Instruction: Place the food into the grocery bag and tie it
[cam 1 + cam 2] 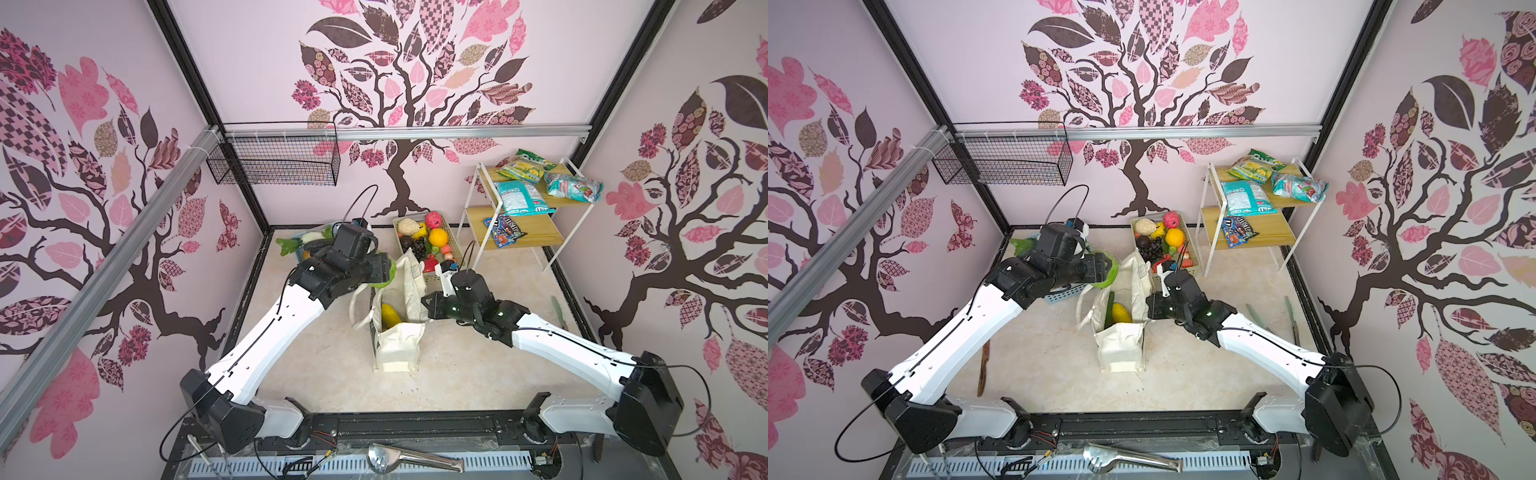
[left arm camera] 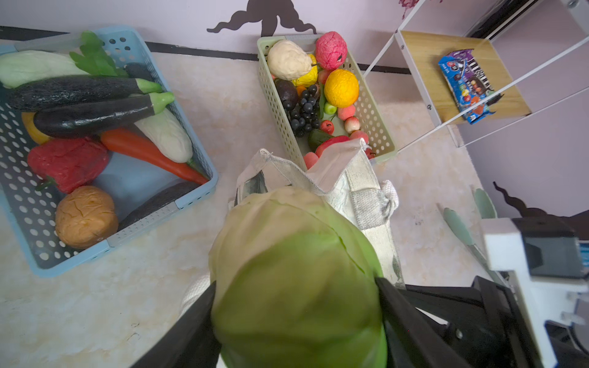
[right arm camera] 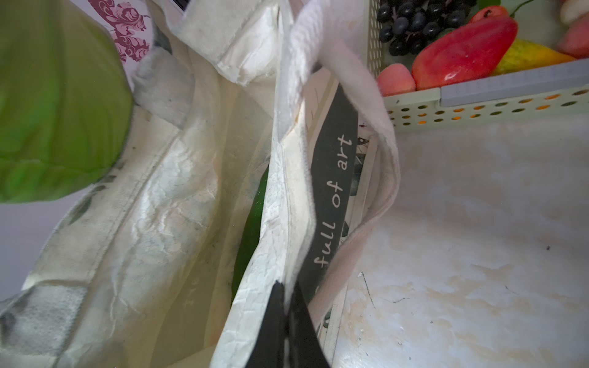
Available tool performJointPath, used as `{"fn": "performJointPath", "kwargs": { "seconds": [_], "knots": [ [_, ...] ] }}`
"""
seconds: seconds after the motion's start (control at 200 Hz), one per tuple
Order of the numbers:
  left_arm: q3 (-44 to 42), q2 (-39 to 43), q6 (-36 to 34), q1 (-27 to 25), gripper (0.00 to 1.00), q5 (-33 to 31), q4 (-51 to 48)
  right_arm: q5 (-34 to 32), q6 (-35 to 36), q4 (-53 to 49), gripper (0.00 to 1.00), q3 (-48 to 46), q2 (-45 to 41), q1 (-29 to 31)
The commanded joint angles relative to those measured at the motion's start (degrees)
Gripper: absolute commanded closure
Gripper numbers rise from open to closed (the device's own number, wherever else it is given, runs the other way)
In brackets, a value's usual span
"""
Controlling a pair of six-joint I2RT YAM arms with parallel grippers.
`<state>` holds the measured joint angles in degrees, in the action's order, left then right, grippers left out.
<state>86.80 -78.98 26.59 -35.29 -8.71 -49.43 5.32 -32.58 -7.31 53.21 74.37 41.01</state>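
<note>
Green cabbage (image 2: 296, 255) is clamped by left gripper (image 2: 295, 282) near grocery bag (image 1: 399, 349).
Bag's rim is pinched tight by right gripper (image 3: 287, 286).

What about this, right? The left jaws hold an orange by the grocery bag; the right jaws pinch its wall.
No. The left jaws hold a green cabbage, not an orange, by the grocery bag; the left wrist view shows it.

Left arm (image 1: 266, 332) reaches forward toward the middle, my left pincer (image 2: 298, 315) spread wide and clamped round the cabbage (image 2: 287, 229). Right arm (image 1: 573, 349) reaches inward, my right pincer (image 3: 287, 296) pinched tight on the bag (image 3: 178, 191) rim.
</note>
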Motion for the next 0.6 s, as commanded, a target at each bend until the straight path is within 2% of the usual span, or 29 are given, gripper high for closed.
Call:
{"fn": "performJointPath", "kwargs": {
  "seconds": [0.0,0.115,0.355,0.595],
  "knots": [
    [6.37,1.65,-1.48,-0.78,0.28,-8.42,-5.52,1.36,1.26,-0.22,1.00,3.94,2.48,-0.16],
    [9.76,1.95,-1.99,-0.75,0.27,-13.68,-9.46,2.15,3.42,-1.73,1.00,6.57,2.55,-0.19],
    [11.68,0.12,0.89,-2.60,0.28,-5.19,-8.25,2.22,5.81,-1.81,1.00,7.54,0.87,-0.16],
    [8.25,-4.94,2.85,-5.47,0.27,-4.48,-6.16,3.03,6.56,-1.38,1.00,8.11,0.95,-0.17]
  ]
}}
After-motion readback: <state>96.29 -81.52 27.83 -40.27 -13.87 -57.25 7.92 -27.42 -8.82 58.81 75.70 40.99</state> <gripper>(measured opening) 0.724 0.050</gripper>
